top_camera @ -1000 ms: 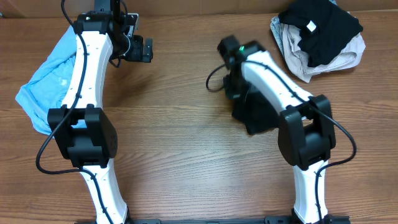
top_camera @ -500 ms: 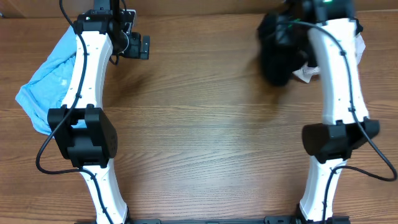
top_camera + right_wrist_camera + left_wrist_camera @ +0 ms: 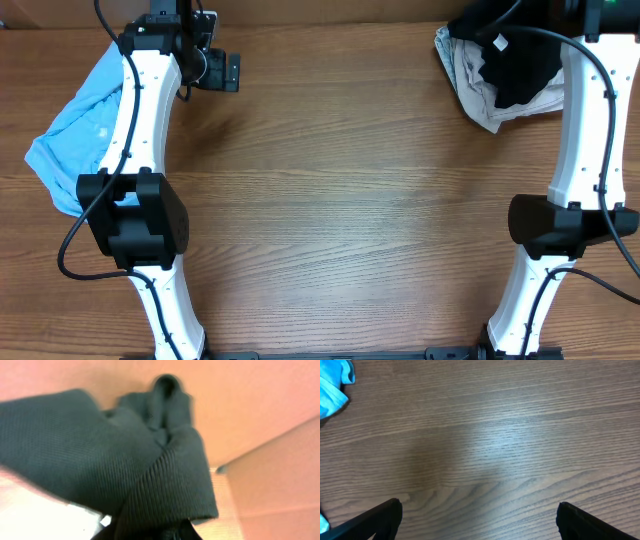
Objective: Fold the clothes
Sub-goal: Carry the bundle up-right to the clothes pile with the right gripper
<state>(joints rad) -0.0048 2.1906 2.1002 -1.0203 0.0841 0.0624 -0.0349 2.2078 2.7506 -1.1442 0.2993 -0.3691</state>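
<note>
The clothes lie in two heaps. A light blue garment point(image 3: 75, 125) is crumpled at the table's left edge, partly under my left arm. At the back right, a black T-shirt point(image 3: 525, 60) with a white neck label rests on a beige garment point(image 3: 475, 85). My left gripper point(image 3: 226, 72) hovers open over bare wood point(image 3: 477, 510), holding nothing. The right arm reaches past the back right heap and its gripper is off the overhead view. In the right wrist view, black ribbed cloth point(image 3: 150, 460) fills the frame and my right gripper point(image 3: 175, 534) is shut on it, its jaws mostly hidden.
A corner of the blue garment point(image 3: 332, 390) shows at the upper left of the left wrist view. A pinkish-brown cardboard wall point(image 3: 260, 420) stands behind the black cloth at the table's far right edge.
My right arm has swung from the table's middle to the back right corner, carrying the black cloth with it. The left arm has stayed in place.
</note>
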